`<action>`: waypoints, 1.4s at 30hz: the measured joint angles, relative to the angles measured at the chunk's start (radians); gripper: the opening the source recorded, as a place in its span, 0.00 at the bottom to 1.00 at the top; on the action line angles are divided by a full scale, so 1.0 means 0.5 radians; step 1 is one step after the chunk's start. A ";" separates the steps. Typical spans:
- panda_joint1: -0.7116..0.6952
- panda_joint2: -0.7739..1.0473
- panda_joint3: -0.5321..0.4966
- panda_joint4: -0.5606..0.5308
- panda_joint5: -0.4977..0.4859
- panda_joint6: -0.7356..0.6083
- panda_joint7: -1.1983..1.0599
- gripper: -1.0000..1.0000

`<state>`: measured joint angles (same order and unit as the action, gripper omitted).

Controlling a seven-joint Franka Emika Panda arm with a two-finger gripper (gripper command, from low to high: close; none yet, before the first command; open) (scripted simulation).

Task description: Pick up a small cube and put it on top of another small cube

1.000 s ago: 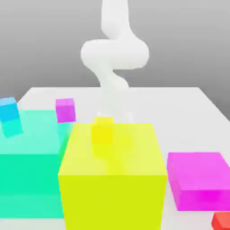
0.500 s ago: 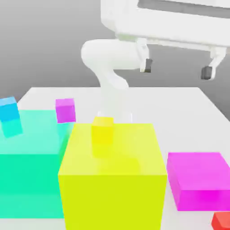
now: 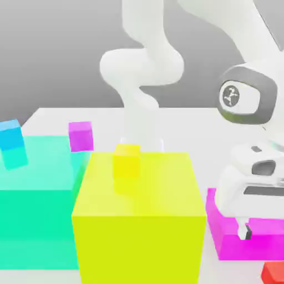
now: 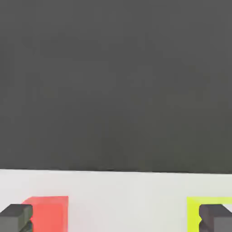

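Gripper [image 4: 116, 217] low over flat magenta slab [image 3: 222, 222], dark fingertips [image 4: 16, 217] spread wide, nothing held. Small bright-red cube [image 3: 273, 273] on white table [image 3: 233, 127], just beside slab. Step: approach. Next: centre jaws over cube, descend, close.

The arm [image 3: 145, 66] is smooth glossy white, built of rounded tubular segments. Above the magenta slab [image 3: 227, 238], one joint carries a grey ring around a white cap with a small dark emblem. The hand [image 3: 247, 186] is white with dark slots; the fingertips [image 4: 16, 217] are dark grey blocks.
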<state>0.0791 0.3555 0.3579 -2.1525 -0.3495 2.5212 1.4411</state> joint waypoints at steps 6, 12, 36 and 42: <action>0.125 0.390 -0.027 0.067 -0.028 0.193 0.125 0.50; 0.181 0.519 -0.093 0.101 -0.087 0.287 0.169 0.00; -0.432 -0.447 -0.096 -0.046 0.294 -0.404 -0.795 0.00; -0.629 -0.888 -0.209 -0.265 0.530 -0.658 -0.957 0.00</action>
<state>-0.2353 -0.0887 0.2534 -2.2851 -0.0843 2.1922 0.9627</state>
